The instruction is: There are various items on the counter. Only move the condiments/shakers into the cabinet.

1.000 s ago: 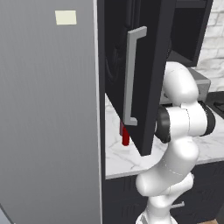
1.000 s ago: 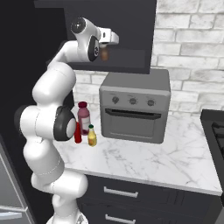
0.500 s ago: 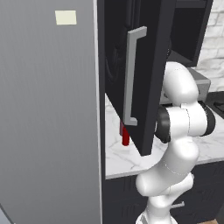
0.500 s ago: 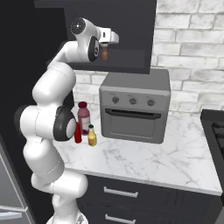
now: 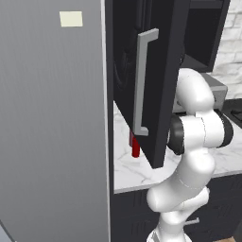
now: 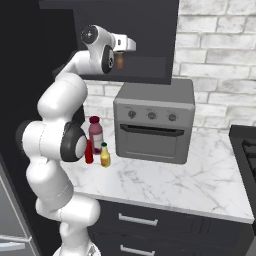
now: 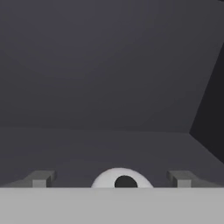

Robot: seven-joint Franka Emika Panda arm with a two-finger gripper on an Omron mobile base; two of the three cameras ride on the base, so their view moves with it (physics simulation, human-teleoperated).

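Note:
My gripper (image 6: 133,45) is raised inside the black cabinet (image 6: 150,30), and its fingertips (image 7: 41,178) stand wide apart and open over the dark shelf with a shaker's white top between them. A small brown shaker (image 6: 120,61) stands in the cabinet just below the hand. On the white marble counter (image 6: 165,185) a slim red bottle (image 6: 89,151) stands beside a yellow bottle with a green cap (image 6: 105,155) and a taller dark red bottle (image 6: 95,132). In the left base view the red bottle (image 5: 135,147) peeks out under the open cabinet door (image 5: 163,94) with its grey bar handle (image 5: 141,80).
A silver toaster oven (image 6: 153,127) with three knobs sits on the counter under the cabinet. A tall grey panel with a pale sticker (image 5: 52,118) stands at the left. A dark stove edge (image 6: 247,150) is at the right. Drawers (image 6: 135,220) run below the counter.

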